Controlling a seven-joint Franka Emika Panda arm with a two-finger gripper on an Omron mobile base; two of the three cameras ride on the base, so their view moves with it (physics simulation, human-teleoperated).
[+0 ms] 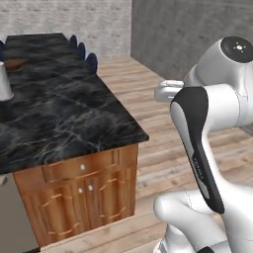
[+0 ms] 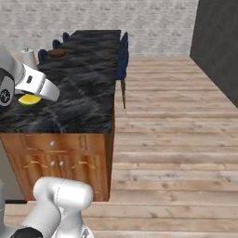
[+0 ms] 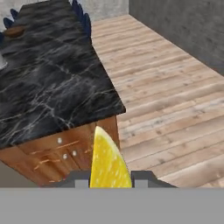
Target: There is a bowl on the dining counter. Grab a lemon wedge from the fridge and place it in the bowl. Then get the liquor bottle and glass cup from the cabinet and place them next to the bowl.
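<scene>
The lemon wedge (image 3: pixel 108 162) is clamped upright between the fingers of the gripper (image 3: pixel 109 180), near the near end of the dining counter (image 3: pixel 52 87). The bowl (image 3: pixel 15 31) is seen at the counter's far end.

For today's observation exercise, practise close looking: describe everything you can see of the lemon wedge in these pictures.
The lemon wedge is a small bright-yellow piece with a curved back and a pointed tip, its cut face paler and faintly pulpy. It stands between the two dark fingertips of the pincer, which is shut on it, tip pointing away from the hand. In the right base view it shows as a yellow sliver under the arm, in front of the black marble counter.
</scene>
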